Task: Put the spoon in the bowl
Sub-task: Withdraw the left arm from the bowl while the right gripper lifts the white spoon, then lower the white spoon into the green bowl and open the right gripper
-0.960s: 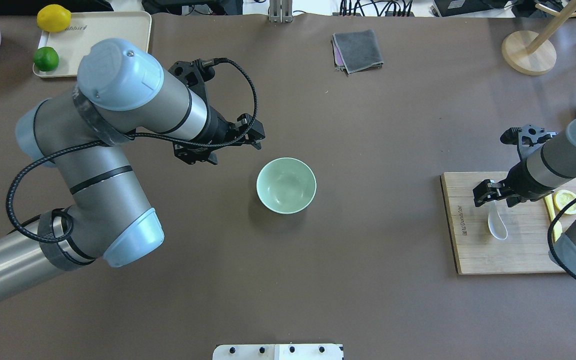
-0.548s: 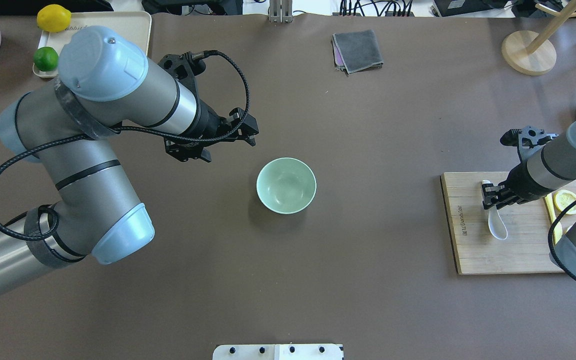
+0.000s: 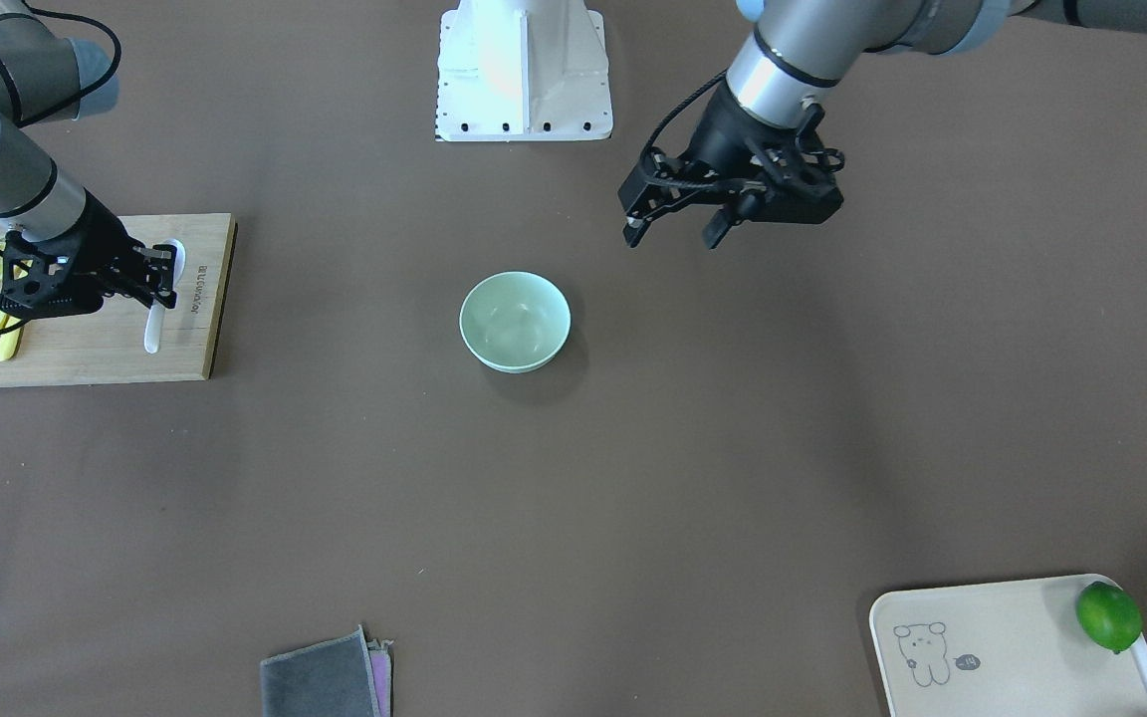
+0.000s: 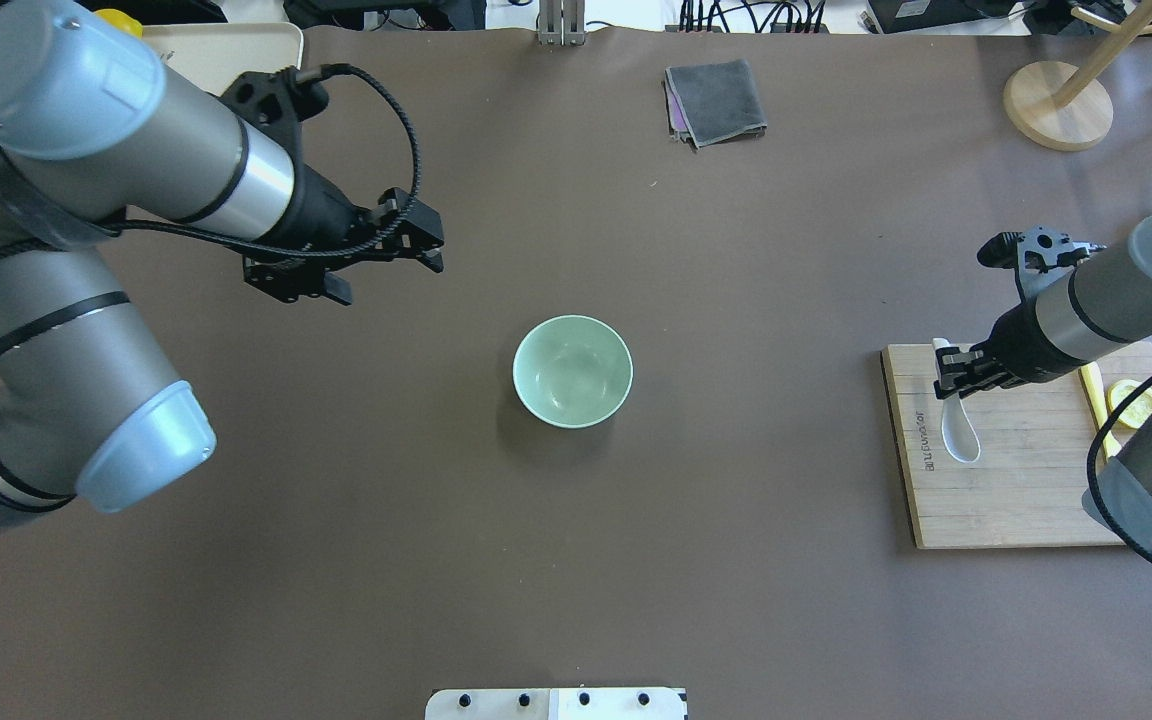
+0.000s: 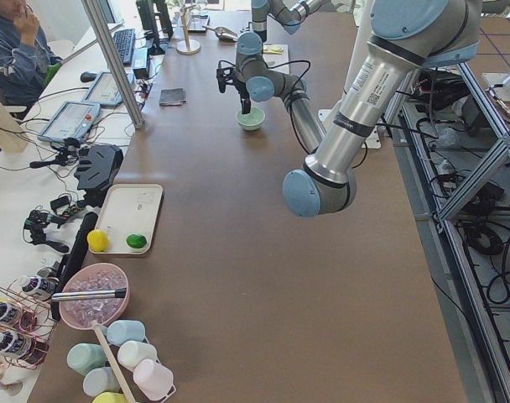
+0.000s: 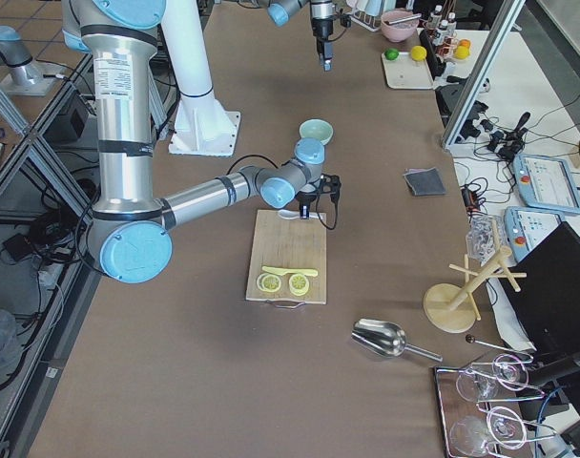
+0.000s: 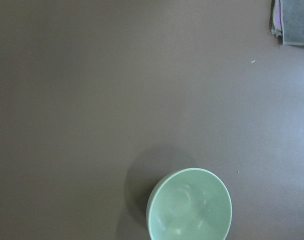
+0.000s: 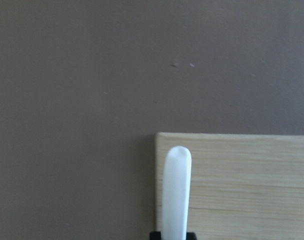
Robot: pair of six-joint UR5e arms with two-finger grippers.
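Dark lettering runs along one edge of the wooden cutting board [image 4: 1016,500], too small to read with certainty, and the cream tray [image 3: 992,647] carries a line drawing of a bear with a tiny mark beside it. A lime [image 3: 1109,616] and a lemon [image 5: 96,240] sit on that tray. The pale green bowl [image 4: 586,385] stands upright mid-counter, showing only its smooth inside. At the left end a pink bowl [image 5: 91,294] holds icy-looking lumps, with metal tongs laid across its rim. The white spoon [image 4: 960,435] is over the board's edge nearest the green bowl, well apart from it. The right pincer [image 4: 948,375] is clamped on its handle, whose tip pokes out past the fingers; whether the scoop clears the wood I cannot tell. Lemon slices [image 4: 1131,400] lie at the board's other side. The left pincer [image 3: 670,237] hangs with fingers apart, near the green bowl. A brown mat covers the counter [image 4: 736,550], a folded grey cloth [image 4: 716,100] lies at its far edge, and an operator [image 5: 12,50] sits at a desk alongside.
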